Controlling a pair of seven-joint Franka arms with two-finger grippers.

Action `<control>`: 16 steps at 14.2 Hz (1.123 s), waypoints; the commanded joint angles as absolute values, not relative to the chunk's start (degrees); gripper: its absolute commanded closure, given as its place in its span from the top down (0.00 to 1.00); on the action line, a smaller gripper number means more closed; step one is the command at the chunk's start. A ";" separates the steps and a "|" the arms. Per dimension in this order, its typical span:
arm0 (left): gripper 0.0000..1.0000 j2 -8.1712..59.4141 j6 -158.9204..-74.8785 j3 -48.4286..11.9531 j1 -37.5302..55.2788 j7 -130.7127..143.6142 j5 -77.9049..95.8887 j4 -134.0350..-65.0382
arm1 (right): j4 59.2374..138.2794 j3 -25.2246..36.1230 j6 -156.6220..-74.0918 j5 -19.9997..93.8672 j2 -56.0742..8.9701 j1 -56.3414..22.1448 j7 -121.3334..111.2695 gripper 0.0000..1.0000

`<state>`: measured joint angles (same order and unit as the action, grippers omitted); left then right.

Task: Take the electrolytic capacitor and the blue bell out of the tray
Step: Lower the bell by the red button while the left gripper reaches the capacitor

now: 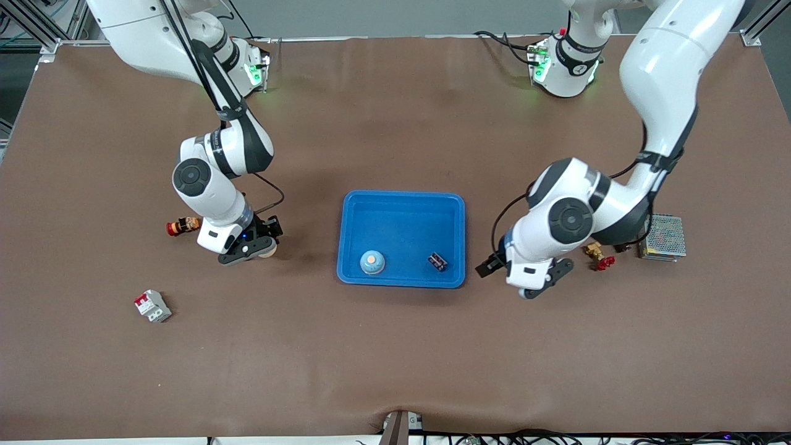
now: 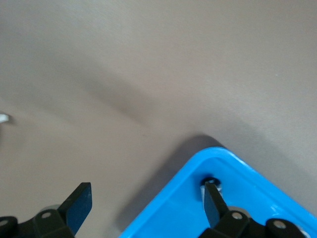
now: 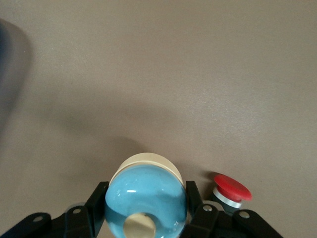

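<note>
Hanging low beside the tray, at its end toward the left arm, the left gripper has its fingers spread wide and empty. Its wrist view looks down on a corner of the tray, with one fingertip already over the rim. The capacitor lies inside the tray, in the lower part of the frame and close to that same end, so it sits just inward of the left gripper. Its long axis runs on a slant to the tray walls. By my reading the left arm is clearly the nearer one, and its fingers are already lined up to straddle the short width of the part. The bell also sits in the tray, low in the frame and toward the right arm's end, near the rim. The right gripper is down by the table, well clear of the tray at the right arm's end, and is pinching a blue dome on a cream base. This is a second bell. A red button stands just beside it. With that gripper occupied, the capacitor looks like the next pick.
</note>
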<state>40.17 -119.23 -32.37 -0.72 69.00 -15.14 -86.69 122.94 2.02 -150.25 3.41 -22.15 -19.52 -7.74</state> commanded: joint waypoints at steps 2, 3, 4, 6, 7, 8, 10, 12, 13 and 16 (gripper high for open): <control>1.00 43.06 -120.48 -26.29 7.28 73.55 -14.85 -81.48 | 123.93 1.41 -153.37 3.34 -23.64 -19.07 -8.35 0.40; 1.00 43.41 -121.63 -25.76 8.16 74.70 -14.77 -81.39 | 123.93 1.41 -154.33 3.34 -24.08 -19.07 -8.35 0.40; 1.00 43.94 -122.34 -25.66 8.43 75.84 -14.77 -81.39 | 123.93 1.41 -154.94 3.34 -24.69 -19.25 -8.35 0.40; 1.00 44.56 -124.09 -25.66 9.58 77.86 -14.85 -81.30 | 123.93 1.41 -155.91 3.34 -25.40 -19.25 -8.35 0.40; 1.00 44.82 -125.15 -25.66 9.58 78.57 -14.85 -81.21 | 123.93 1.41 -156.18 3.34 -25.84 -19.25 -8.35 0.40; 1.00 45.09 -126.20 -25.66 9.75 79.01 -14.85 -81.30 | 123.84 1.41 -156.44 3.34 -26.19 -19.25 -8.35 0.40; 1.00 46.05 -127.00 -25.58 10.46 79.89 -14.94 -81.04 | 123.84 1.41 -157.76 3.34 -27.15 -19.25 -8.35 0.40; 1.00 47.28 -127.88 -24.53 11.86 81.03 -14.94 -79.81 | 123.84 1.41 -159.08 3.34 -28.03 -19.25 -8.44 0.40; 0.98 47.63 -128.05 -23.39 13.26 81.47 -14.94 -79.72 | 123.84 1.41 -159.17 3.34 -28.21 -19.25 -8.44 0.40; 0.92 48.07 -128.75 -19.78 16.52 82.18 -14.85 -79.63 | 123.84 1.41 -159.26 3.34 -28.30 -19.16 -8.53 0.41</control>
